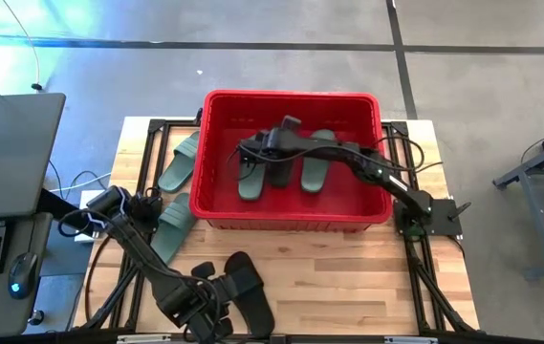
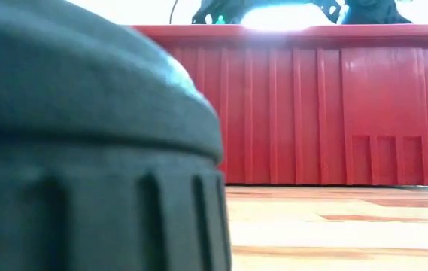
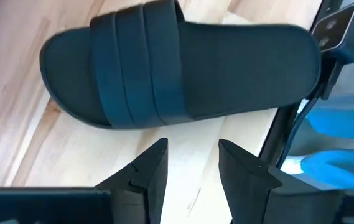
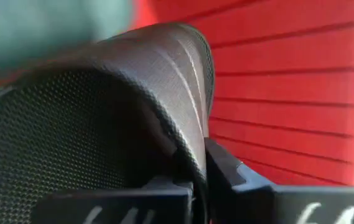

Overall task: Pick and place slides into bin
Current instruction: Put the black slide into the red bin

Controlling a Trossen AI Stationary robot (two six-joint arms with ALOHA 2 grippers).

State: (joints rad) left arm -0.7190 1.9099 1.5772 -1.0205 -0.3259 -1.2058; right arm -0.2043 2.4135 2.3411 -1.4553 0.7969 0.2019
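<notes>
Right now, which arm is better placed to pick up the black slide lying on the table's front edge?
Left. The left gripper hangs open just short of the black slide on the wood. The right gripper is busy inside the red bin, shut on another black slide.

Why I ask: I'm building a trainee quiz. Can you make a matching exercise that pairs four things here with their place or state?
Things:
1. left hand
2. right hand
3. loose black slide
4. green slide

Place or state:
A. on the table beside the bin
B. open, empty
C. shut on the held black slide, inside the bin
D. on the table in front of the left hand

Pairs: 1-B, 2-C, 3-D, 4-A
</notes>
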